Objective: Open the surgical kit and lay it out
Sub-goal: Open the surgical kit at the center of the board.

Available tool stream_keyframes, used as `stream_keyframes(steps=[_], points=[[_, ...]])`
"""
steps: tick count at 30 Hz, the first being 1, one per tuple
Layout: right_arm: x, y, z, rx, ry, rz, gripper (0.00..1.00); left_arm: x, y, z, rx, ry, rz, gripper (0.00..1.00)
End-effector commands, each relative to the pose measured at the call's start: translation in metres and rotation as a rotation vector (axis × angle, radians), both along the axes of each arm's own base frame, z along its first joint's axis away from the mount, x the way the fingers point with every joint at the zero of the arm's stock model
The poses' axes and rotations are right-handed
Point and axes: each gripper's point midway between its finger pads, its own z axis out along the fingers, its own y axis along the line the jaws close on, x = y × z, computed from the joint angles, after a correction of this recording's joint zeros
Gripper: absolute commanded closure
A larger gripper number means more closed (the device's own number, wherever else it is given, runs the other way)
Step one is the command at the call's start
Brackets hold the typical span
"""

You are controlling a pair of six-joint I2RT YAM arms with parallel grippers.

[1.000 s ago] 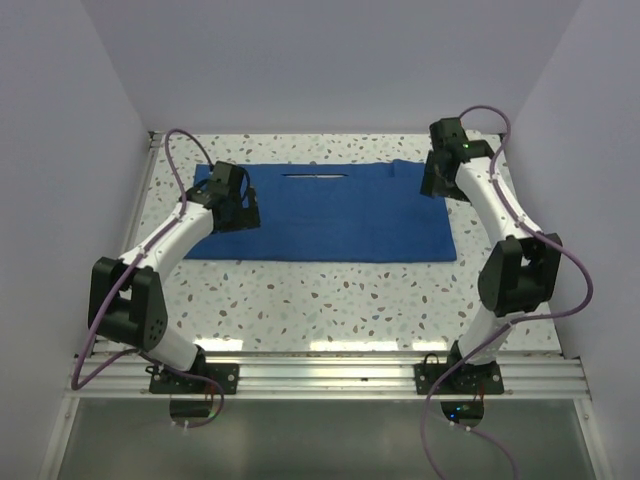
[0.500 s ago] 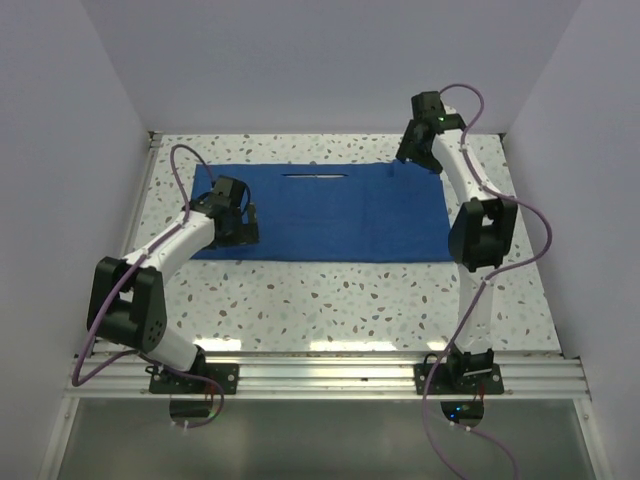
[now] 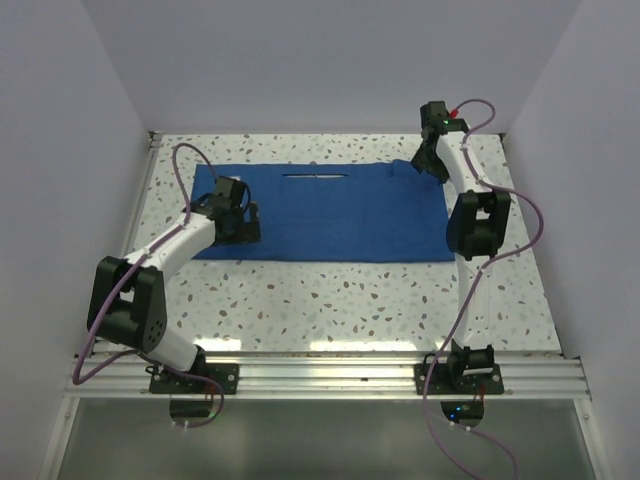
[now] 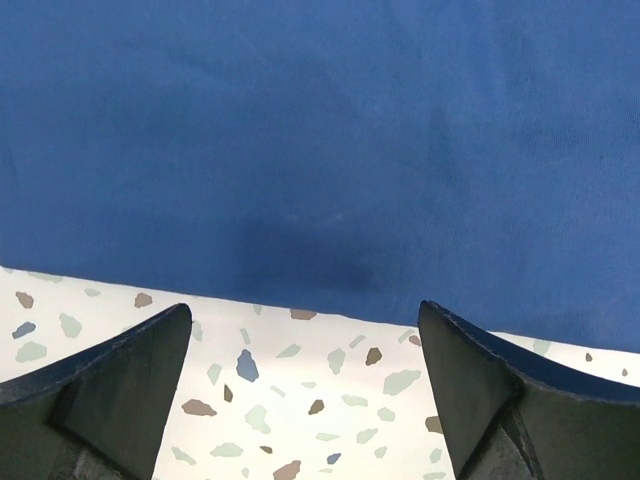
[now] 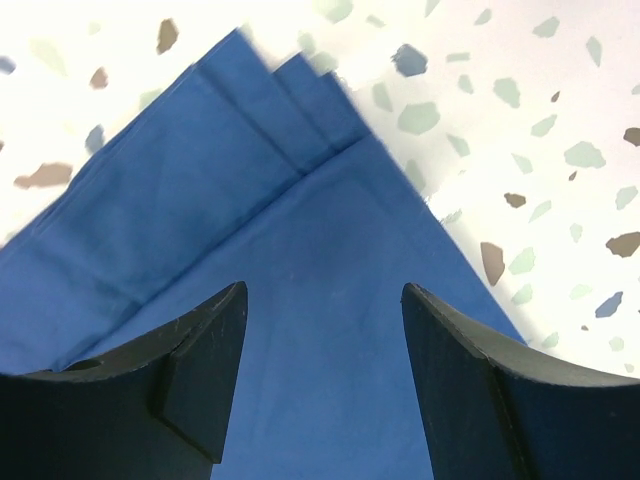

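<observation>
- Blue cloth wrap (image 3: 330, 225) lies spread flat as a wide rectangle across the middle of the speckled table (image 3: 330, 295), with its long sides running left to right.
- One slim silver instrument (image 3: 315, 176) lies on the wrap close to its far edge, lengthwise along that edge and about midway across. It is too small in the overhead view to tell what kind of tool it is.
- At the wrap's left end, the left gripper (image 3: 243, 222) hangs low over the cloth, with the left arm (image 3: 175, 240) reaching in from the near left.
- From the left wrist, its dark fingers (image 4: 120, 390) are spread wide with nothing between them. A straight edge of the wrap crosses the view just beyond the fingertips, with cloth on the far side and bare table beneath the fingers.
- Over the wrap's far right corner, the right gripper (image 3: 432, 163) points down, with the right arm (image 3: 470, 215) stretched well forward.
- From the right wrist, its fingers (image 5: 200, 350) stand apart over smooth cloth and pinch nothing. Whether the tips touch the fabric cannot be told.
- Just past those fingers the corner shows several folded layers (image 5: 290, 90), their edges stepped one behind another, and beyond them lies bare table.
- A purple cable (image 3: 180, 160) loops along each arm.
</observation>
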Motion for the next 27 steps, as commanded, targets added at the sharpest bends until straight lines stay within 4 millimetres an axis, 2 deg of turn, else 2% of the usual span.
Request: stream_keyframes(steps=[1,11,14,18,19,23,24,27], points=[[0.014,-0.013,0.005,-0.004,-0.059,-0.080,0.33,0.008,-0.006,-0.004,-0.011,-0.027,-0.048,0.00],[0.041,-0.012,-0.022,0.015,-0.110,-0.106,0.33,0.004,-0.011,-0.020,-0.039,0.009,-0.083,0.00],[0.043,-0.010,-0.029,0.022,-0.110,-0.111,0.33,0.002,-0.012,-0.026,-0.046,0.024,-0.093,0.00],[0.038,-0.011,-0.033,0.023,-0.089,-0.121,0.41,0.005,-0.009,-0.027,-0.040,0.030,-0.095,0.00],[0.035,-0.010,-0.033,0.024,-0.081,-0.120,0.55,0.007,-0.008,-0.026,-0.040,0.025,-0.093,0.00],[0.023,-0.011,-0.035,0.024,-0.053,-0.118,0.88,0.010,-0.005,-0.025,-0.041,0.018,-0.085,0.00],[0.021,-0.012,-0.036,0.021,-0.047,-0.114,1.00,0.011,-0.005,-0.025,-0.043,0.017,-0.087,0.00],[0.016,-0.013,-0.035,0.013,-0.028,-0.106,1.00,0.013,-0.007,-0.025,-0.050,0.020,-0.089,0.00]])
